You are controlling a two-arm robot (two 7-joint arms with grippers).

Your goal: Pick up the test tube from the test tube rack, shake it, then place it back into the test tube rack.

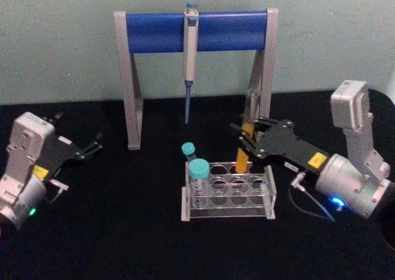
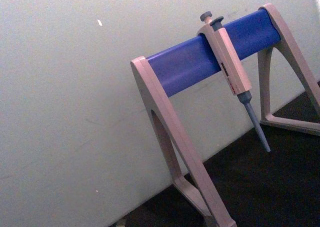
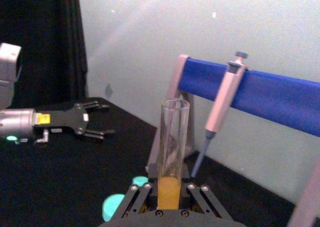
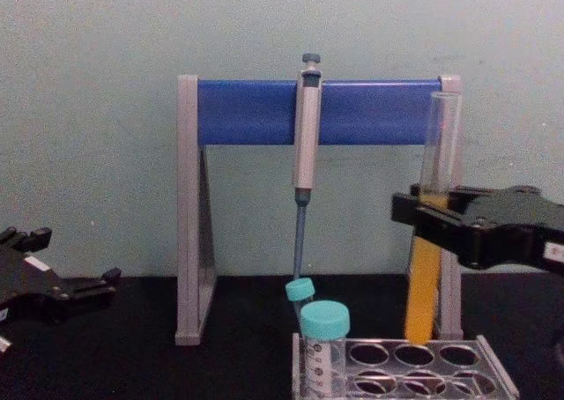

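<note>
- Gripping the test tube [image 4: 424, 285] at about mid-height, the right gripper [image 4: 430, 217] has its black fingers closed against the glass from both sides
- The tube stands close to upright, with orange-yellow liquid filling its lower half and clear, uncapped glass above
- Its lower end sits at the level of the top plate of the test tube rack [image 1: 247, 210], over the back row; whether the tip is inside a hole or just clear of it cannot be told
- Two vials with teal screw caps [image 1: 199, 169] stand in the rack's left column, apart from the tube
- The left gripper [image 3: 107, 119] rests low over the black table [image 1: 123, 230] on the robot's left, well apart from the rack, with its fingers spread wide and nothing between them
- Behind the rack stands a grey pipette stand [image 1: 154, 32] with a blue crossbar, and a pipette [image 1: 190, 52] hangs from the bar with its tip pointing down
</note>
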